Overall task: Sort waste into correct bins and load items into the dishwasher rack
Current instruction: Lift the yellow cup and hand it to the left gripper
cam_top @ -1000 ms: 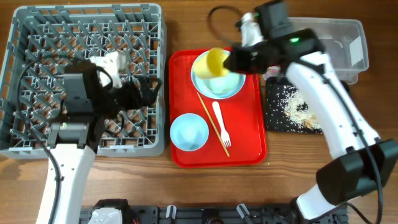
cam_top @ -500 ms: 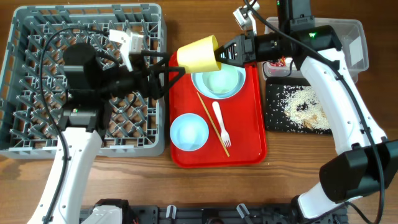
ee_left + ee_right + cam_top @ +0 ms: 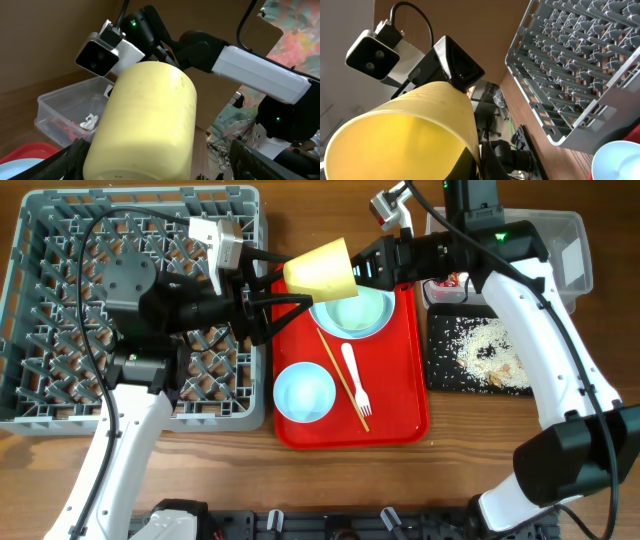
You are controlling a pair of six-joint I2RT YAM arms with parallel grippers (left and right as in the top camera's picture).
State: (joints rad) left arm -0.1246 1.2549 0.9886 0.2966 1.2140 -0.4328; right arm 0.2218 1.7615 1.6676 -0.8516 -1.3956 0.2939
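Above the wooden table [image 3: 450, 430], the right gripper [image 3: 358, 268] pinches a smooth pale-yellow cup [image 3: 318, 268] sideways; the left gripper [image 3: 290, 283] is spread wide around it.

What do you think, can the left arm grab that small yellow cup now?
Probably yes: the left gripper is open, its fingers flanking the small yellow cup with nothing between. The right gripper holds the cup in mid-air by its rim.

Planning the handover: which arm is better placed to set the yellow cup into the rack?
Left. The left end effector, open, straddles the yellow cup's base beside the dishwasher rack. The right end effector holds the cup from across the red tray, farther from the rack.
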